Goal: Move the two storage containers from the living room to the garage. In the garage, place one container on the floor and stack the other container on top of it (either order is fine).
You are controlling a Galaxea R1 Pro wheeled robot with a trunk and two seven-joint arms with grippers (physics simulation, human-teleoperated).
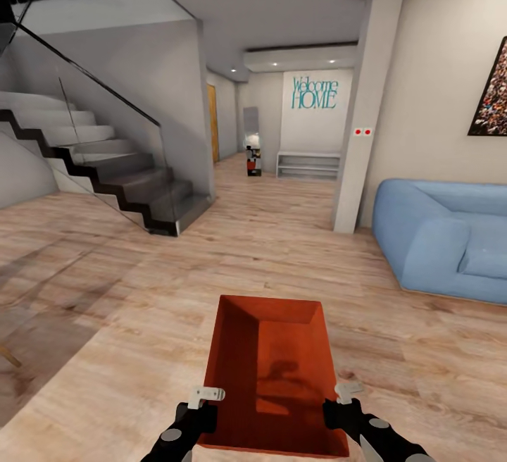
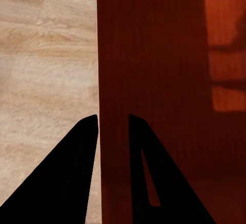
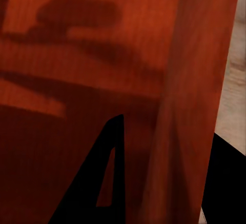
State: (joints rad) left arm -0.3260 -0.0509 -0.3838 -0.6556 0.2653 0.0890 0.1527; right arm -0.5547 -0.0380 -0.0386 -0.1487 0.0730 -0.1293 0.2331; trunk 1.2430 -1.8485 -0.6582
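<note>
- Your left gripper [image 1: 205, 397] is clamped narrowly over the storage container's [image 1: 271, 370] left wall.
- Your right gripper [image 1: 343, 395] is clamped likewise on the right wall.

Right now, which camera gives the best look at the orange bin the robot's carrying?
The head view: it shows the whole storage container, open and empty, held over the wood floor between the left gripper and right gripper. Each wrist view shows just one side wall, with a finger either side.

Orange-red storage container [image 1: 271, 370] held over pale wood floor [image 1: 141, 307] by left hand [image 1: 205, 400] and right hand [image 1: 343, 397], blue sofa [image 1: 443, 236] right, staircase [image 1: 113, 173] left
</note>
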